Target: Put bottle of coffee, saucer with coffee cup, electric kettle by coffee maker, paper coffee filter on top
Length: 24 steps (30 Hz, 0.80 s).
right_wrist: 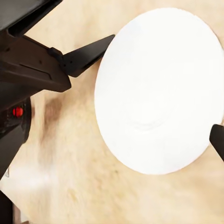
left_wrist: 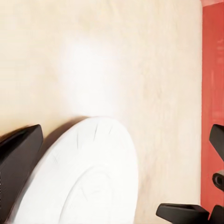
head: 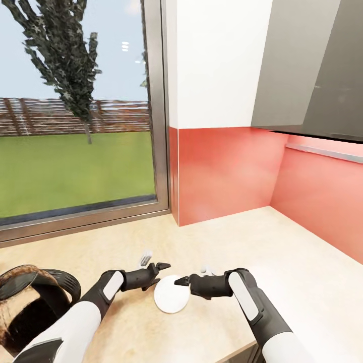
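The saucer [head: 171,300] lies flat on the desk [head: 302,272], near its front edge, right between my two arms. My left pincer [head: 162,267] sits just beside its rim on one side, my right pincer [head: 182,281] just beside it on the other. Both are spread: each wrist view shows one dark finger at either side of the frame with bare desk and dish between, pinching nothing.

I judge this dish light, stiff and glazed-slick, and likely to chip if dropped. Flat as it lies, there is no wall to squeeze, so the rim is the only hold: one finger under the lip, one on top. It may well skate across the smooth wood when nudged, so I'd close gently and keep it level.
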### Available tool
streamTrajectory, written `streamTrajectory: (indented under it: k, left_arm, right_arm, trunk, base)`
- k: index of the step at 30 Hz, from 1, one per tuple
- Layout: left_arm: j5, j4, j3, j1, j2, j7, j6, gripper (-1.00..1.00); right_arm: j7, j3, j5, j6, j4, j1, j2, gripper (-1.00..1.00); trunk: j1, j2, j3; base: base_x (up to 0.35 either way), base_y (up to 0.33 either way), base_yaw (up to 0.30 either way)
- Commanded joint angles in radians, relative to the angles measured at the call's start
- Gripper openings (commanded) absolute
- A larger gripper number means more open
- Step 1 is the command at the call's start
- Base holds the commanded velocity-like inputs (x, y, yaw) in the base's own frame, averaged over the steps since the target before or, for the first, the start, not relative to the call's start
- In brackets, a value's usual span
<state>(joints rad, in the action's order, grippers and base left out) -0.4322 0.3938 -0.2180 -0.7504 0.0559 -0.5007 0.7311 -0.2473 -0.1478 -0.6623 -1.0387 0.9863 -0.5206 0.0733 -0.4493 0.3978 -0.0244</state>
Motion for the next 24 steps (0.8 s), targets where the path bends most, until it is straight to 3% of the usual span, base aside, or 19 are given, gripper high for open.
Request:
streamTrajectory:
  k: [1,24]
  left_arm:
    - [0.015,0.0,-0.003,0.0,0.001,0.002,0.005,1.0]
    - [0.015,0.002,-0.002,0.002,-0.001,0.002,0.005,1.0]
  right_arm:
    - [-0.01,0.001,0.01,-0.003,0.0,-0.001,0.001,1.0]
    - [-0.01,-0.003,0.009,-0.003,-0.069,-0.001,0.005,1.0]
  trunk:
    - [-0.001,0.002,-0.003]
    - [-0.001,0.002,-0.003]
  base:
    - [0.0,0.0,0.0]
    - [0.0,0.0,0.0]
